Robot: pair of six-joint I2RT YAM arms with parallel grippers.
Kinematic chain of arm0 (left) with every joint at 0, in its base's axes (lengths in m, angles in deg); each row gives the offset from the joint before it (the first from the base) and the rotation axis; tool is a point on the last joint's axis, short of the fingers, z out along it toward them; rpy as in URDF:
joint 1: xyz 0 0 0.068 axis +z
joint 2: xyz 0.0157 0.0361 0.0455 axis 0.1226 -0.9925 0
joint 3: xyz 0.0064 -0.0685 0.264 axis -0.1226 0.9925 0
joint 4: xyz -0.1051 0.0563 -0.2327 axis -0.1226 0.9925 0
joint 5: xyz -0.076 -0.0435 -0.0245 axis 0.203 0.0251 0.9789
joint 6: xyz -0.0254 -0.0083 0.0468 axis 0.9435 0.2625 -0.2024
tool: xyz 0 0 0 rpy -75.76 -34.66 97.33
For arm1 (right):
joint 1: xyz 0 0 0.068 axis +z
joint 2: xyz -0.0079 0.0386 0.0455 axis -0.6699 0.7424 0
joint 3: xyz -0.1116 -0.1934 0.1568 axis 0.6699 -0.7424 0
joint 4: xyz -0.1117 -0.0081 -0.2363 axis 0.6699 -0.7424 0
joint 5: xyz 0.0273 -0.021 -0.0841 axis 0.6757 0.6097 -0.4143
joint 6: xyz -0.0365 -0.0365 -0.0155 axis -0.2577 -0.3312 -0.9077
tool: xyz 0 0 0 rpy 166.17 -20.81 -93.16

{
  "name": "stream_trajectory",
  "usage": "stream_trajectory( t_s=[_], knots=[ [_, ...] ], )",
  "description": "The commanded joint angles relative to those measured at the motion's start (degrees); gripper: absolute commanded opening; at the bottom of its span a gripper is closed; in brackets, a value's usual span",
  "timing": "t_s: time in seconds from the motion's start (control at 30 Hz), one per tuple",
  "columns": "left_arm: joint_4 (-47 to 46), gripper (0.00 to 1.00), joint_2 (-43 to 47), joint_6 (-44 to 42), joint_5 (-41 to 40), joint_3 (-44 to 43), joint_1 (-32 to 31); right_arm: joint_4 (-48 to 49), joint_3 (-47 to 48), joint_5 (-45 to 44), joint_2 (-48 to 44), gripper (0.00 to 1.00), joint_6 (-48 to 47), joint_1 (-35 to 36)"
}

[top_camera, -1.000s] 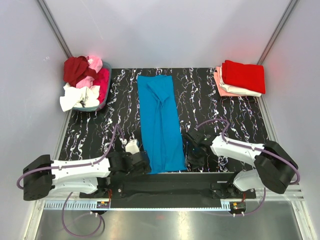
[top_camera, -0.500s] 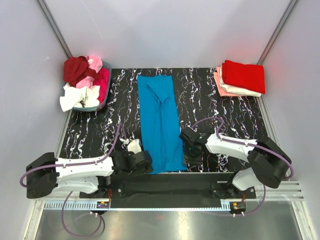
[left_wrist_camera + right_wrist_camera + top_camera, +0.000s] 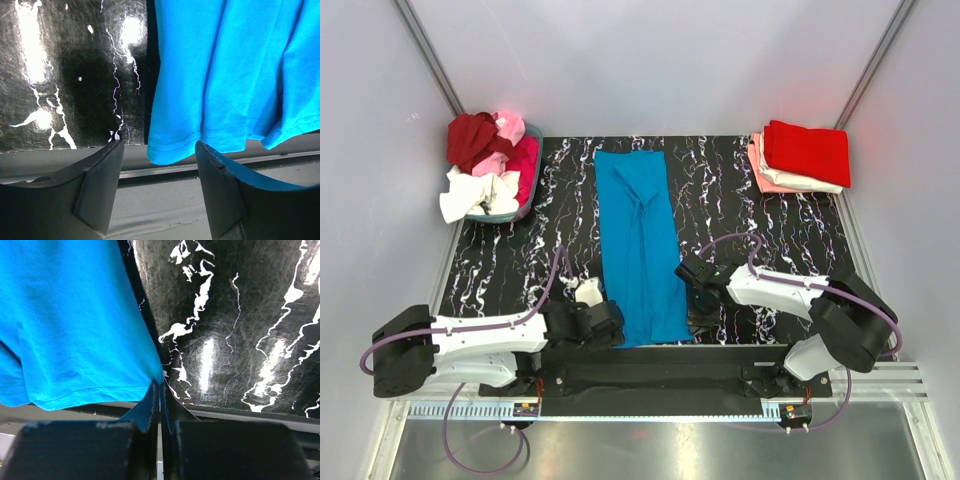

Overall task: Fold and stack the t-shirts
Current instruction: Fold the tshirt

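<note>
The soft blue t-shirt (image 3: 638,245) lies as 1 long, creased strip on the glossy black-marbled worktop (image 3: 740,200). The right gripper (image 3: 160,395) is clamped on its stitched near right hem corner. The left gripper (image 3: 159,152) stands apart at the near left corner.

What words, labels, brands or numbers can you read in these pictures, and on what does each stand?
None can be read.
The blue t-shirt, the folded stack and the basket pile show no print.
The small coloured parts at the near edge are too small to tell.
</note>
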Motion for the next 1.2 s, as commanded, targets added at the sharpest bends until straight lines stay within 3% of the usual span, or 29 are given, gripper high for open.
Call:
stream_trajectory(
  t_s=[0.0, 0.67, 0.77, 0.8, 0.9, 1.17],
  knots=[
    [-2.32, 0.65, 0.03, 0.22, -3.18, -0.14, 0.68, 1.04, 0.66, 1.78, -0.29, 0.00, -1.28, 0.69],
    [-3.80, 0.48, -7.09, 0.40, -2.39, -3.04, 0.85, 2.37, -1.71, 3.02, -6.26, 0.00, 1.00, 0.60],
    [-4.79, 0.34, -9.11, 0.22, -1.77, -3.39, 0.77, 2.54, -2.42, 2.93, -6.96, 0.00, 1.35, 0.51],
    [-4.52, 0.22, -9.37, -0.04, -1.86, -3.83, 0.68, 2.89, -2.94, 3.02, -6.97, 0.00, 1.44, 0.60],
    [-3.91, 0.00, -10.34, -0.39, -1.95, -4.88, 0.77, 3.59, -4.25, 3.28, -7.58, 0.00, 2.14, 0.60],
    [3.38, 0.00, -9.64, 0.48, -5.19, -9.80, -5.64, 1.84, -8.39, 3.55, -16.98, 0.00, 6.00, 2.53]
  ],
)
